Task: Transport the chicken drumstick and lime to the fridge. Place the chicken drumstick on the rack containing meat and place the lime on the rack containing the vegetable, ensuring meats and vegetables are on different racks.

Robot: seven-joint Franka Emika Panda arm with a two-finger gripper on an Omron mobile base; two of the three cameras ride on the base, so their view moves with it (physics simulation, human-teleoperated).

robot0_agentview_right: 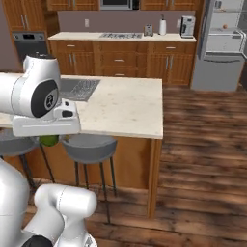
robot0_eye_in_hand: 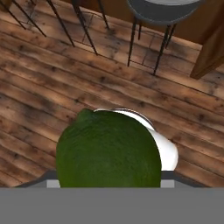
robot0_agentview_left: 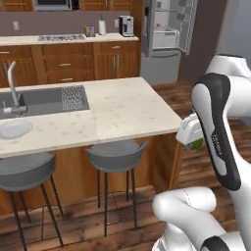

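Note:
My gripper (robot0_agentview_left: pixel 194 142) hangs in front of the island's near side, over the wooden floor, shut on the lime (robot0_eye_in_hand: pixel 108 151). The dark green lime looms large in the hand view and hides the fingertips; it peeks out under the white hand (robot0_agentview_right: pixel 48 140). The tall grey fridge (robot0_agentview_right: pixel 221 46) stands far off at the back right with its doors open (robot0_agentview_left: pixel 166 29), pale shelves showing. A small red-orange spot (robot0_agentview_right: pixel 225 26) sits on an upper shelf, too small to name. The chicken drumstick and the meat are out of view.
The pale stone island counter (robot0_agentview_left: pixel 122 105) holds a sink (robot0_agentview_left: pixel 34 100) with a tap and a white bowl (robot0_agentview_left: pixel 13 129). Grey stools (robot0_agentview_left: pixel 115 156) stand under its near edge. Open wooden floor (robot0_agentview_right: pixel 202 144) stretches from the island toward the fridge. Back cabinets carry a coffee machine (robot0_agentview_right: pixel 186 26).

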